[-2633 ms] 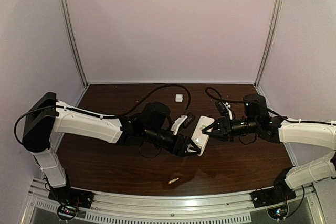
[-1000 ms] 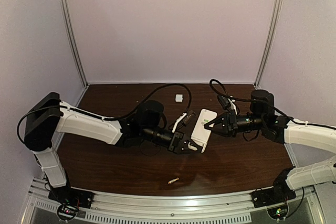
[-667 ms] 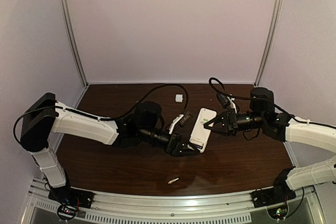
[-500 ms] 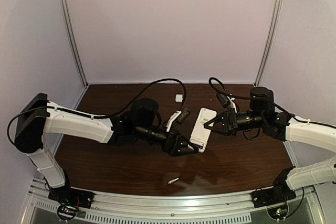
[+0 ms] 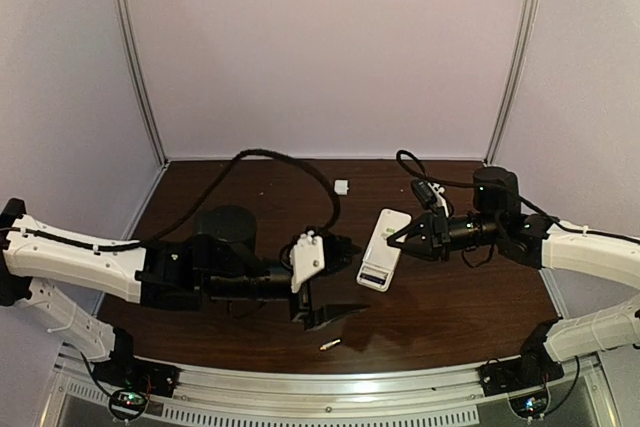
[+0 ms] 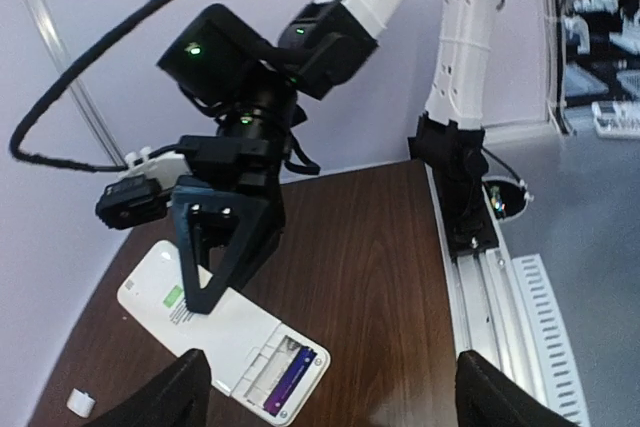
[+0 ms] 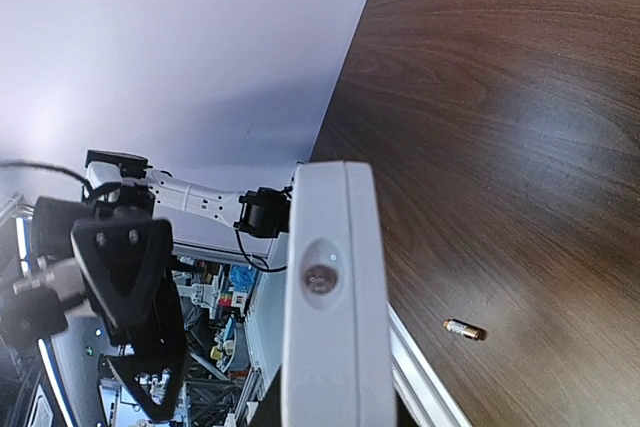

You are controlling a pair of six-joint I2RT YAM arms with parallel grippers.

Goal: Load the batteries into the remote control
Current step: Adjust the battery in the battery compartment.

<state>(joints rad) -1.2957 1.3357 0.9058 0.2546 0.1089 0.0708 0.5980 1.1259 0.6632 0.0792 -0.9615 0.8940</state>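
Let go of remote control (image 5: pixel 383 249) with left fingers (image 6: pixel 180 392), now wide open, empty, drawn back well to its left, leaving it aloft in right fingers (image 6: pixel 193 265) clamped on its display end, seated battery (image 6: pixel 290 383) apparently in its bay, loose battery (image 5: pixel 329 344) on tabletop (image 5: pixel 450 317) nearward of it, likely next pickup.

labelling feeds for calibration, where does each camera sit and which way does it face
top external: above and behind the bases, looking down on the table; both arms, left hand and right hand show.
left wrist: on the left arm, facing the right hand gripping the remote control; own fingertips at the bottom corners.
right wrist: looks along its held remote control toward the loose battery; left hand at left.
shared: all show the remote control.
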